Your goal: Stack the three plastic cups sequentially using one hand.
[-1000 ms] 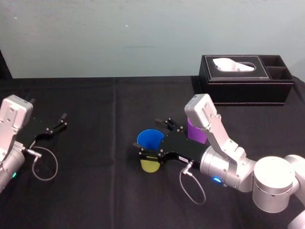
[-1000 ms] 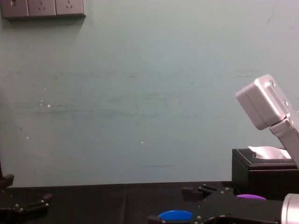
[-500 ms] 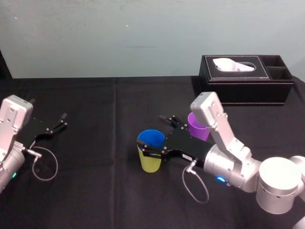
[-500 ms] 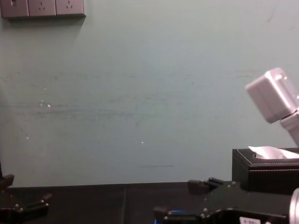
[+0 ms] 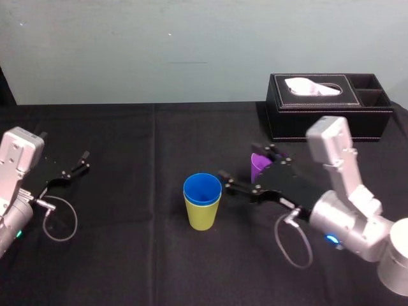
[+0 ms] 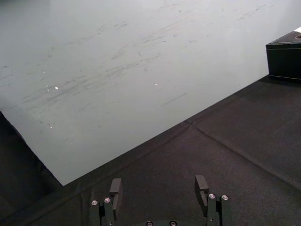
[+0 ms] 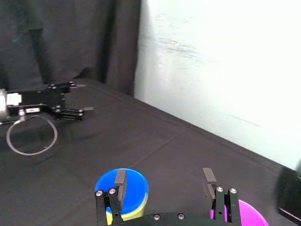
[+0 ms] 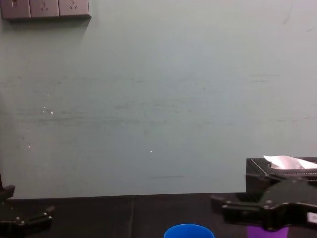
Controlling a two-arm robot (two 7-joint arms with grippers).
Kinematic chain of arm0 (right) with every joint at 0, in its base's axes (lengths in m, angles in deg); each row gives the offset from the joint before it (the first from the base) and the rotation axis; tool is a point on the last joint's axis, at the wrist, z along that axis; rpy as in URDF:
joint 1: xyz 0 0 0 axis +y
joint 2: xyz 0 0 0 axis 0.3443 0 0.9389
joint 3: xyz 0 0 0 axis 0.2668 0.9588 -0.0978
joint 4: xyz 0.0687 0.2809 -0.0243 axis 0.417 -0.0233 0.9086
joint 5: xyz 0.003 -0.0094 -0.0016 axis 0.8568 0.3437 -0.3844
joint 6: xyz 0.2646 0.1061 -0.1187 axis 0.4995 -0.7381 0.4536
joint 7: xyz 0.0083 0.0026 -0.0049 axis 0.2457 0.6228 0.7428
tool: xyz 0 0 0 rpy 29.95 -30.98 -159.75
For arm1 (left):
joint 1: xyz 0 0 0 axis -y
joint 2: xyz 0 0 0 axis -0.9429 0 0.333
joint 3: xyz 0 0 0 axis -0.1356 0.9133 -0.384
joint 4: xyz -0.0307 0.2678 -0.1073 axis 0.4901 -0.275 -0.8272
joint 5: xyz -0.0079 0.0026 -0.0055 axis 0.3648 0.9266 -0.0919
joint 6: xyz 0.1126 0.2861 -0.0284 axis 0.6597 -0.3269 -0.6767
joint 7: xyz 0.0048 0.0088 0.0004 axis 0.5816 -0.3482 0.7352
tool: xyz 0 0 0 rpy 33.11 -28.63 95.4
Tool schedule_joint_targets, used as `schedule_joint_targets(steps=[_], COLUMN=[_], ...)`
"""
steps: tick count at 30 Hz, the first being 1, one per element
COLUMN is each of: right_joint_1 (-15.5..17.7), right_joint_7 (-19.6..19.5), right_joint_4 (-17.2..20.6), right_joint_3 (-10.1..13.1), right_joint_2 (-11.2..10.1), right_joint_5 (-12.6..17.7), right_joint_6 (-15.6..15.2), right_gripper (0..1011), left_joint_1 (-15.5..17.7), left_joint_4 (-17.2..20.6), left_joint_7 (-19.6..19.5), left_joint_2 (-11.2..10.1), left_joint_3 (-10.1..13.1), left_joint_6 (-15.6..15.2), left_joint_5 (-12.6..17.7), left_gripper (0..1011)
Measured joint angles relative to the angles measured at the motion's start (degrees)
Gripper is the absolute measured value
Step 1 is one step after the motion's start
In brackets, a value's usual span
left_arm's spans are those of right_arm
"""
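The blue cup (image 5: 203, 189) sits nested inside the yellow-green cup (image 5: 203, 213), upright at the middle of the black table. In the right wrist view the same pair, the blue cup (image 7: 123, 186) over a yellow-green rim (image 7: 111, 215), lies near one finger. The purple cup (image 5: 257, 166) stands to their right, partly hidden by my right gripper (image 5: 250, 166). That gripper is open, empty, and apart from the stack, with the purple cup (image 7: 248, 214) beside its other finger. In the chest view I see the blue rim (image 8: 188, 231) and the purple cup (image 8: 260, 232).
A black tissue box (image 5: 328, 108) stands at the back right, behind the right arm. My left gripper (image 5: 80, 162) rests open and empty at the table's left side, its fingers (image 6: 116, 186) over bare black cloth. A cable loop (image 5: 60, 220) lies near it.
My right gripper, open around the blue-and-yellow stack a second ago, has drawn back to the right toward the purple cup. The stack stays standing. The left arm has not moved.
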Motion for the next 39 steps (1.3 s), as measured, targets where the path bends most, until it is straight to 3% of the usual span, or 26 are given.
schedule_joint_targets(steps=[9, 17, 39], right_joint_1=[4.6, 7.5, 9.7], right_joint_7=[-1.2, -2.0, -2.9], right_joint_4=[2.2, 1.8, -2.7], right_joint_3=[4.6, 6.9, 8.6], right_joint_2=[-2.0, -2.0, 0.4], right_joint_5=[1.6, 2.1, 1.9], right_joint_6=[1.8, 3.2, 4.1], right_gripper=[1003, 1003, 1003], left_joint_1=[0.0, 0.0, 0.0], left_joint_4=[0.0, 0.0, 0.0], left_joint_7=[0.0, 0.0, 0.0], left_joint_2=[0.0, 0.0, 0.0], left_joint_3=[0.0, 0.0, 0.0], left_joint_6=[0.0, 0.0, 0.0], left_joint_5=[0.0, 0.0, 0.0], left_gripper=[1010, 1010, 1010])
